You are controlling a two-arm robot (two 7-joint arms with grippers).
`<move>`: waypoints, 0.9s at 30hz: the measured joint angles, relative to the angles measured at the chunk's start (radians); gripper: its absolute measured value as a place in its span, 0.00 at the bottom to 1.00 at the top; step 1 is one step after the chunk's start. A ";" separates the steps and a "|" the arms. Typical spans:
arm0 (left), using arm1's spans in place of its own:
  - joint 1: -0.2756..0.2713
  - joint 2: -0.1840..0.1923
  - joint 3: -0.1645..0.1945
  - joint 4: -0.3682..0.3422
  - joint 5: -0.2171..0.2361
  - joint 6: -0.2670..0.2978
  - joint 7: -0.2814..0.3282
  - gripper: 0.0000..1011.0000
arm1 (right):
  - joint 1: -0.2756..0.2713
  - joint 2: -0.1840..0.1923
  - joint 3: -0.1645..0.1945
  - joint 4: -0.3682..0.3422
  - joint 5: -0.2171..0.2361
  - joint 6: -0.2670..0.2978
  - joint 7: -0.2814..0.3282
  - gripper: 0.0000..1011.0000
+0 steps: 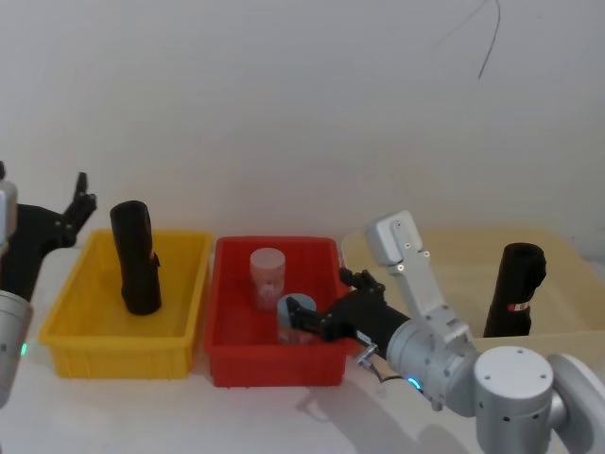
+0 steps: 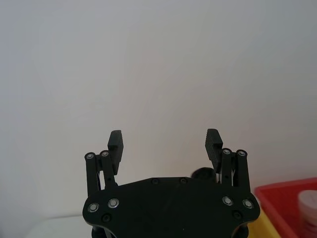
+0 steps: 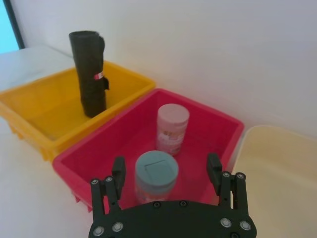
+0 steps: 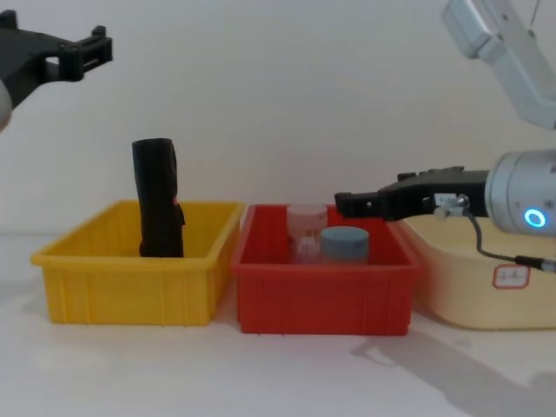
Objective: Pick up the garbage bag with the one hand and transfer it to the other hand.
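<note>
The garbage bag point(image 1: 135, 257), a tall black roll with a small red label, stands upright in the yellow bin point(image 1: 95, 326) and rises above its walls; it also shows in the right wrist view point(image 3: 89, 74) and the chest view point(image 4: 156, 195). My left gripper point(image 1: 76, 210) is open and empty, raised up and to the left of the bag, apart from it point(image 2: 164, 141). My right gripper point(image 1: 304, 319) is open over the red bin point(image 1: 274, 364), just above a blue-lidded jar point(image 3: 156, 173), with nothing held.
The red bin holds the blue-lidded jar point(image 1: 291, 317) and a clear jar with a pale lid point(image 1: 267, 274). A cream tub point(image 1: 454, 265) at the right holds a second black roll point(image 1: 518, 284). The three containers stand side by side against a white wall.
</note>
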State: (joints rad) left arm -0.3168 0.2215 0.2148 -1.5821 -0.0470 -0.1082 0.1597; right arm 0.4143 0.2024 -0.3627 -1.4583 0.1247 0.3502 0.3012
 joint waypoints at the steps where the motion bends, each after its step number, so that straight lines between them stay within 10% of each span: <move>1: 0.002 0.001 -0.003 -0.002 0.001 -0.001 0.003 0.99 | 0.004 -0.002 -0.006 0.007 0.001 0.002 0.004 0.99; 27: 0.028 0.014 -0.039 -0.032 0.023 -0.012 0.045 0.99 | 0.074 -0.045 -0.062 0.151 0.005 0.004 0.038 0.99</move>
State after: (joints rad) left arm -0.2884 0.2353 0.1757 -1.6137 -0.0237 -0.1203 0.2044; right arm 0.4883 0.1573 -0.4250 -1.3071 0.1296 0.3542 0.3393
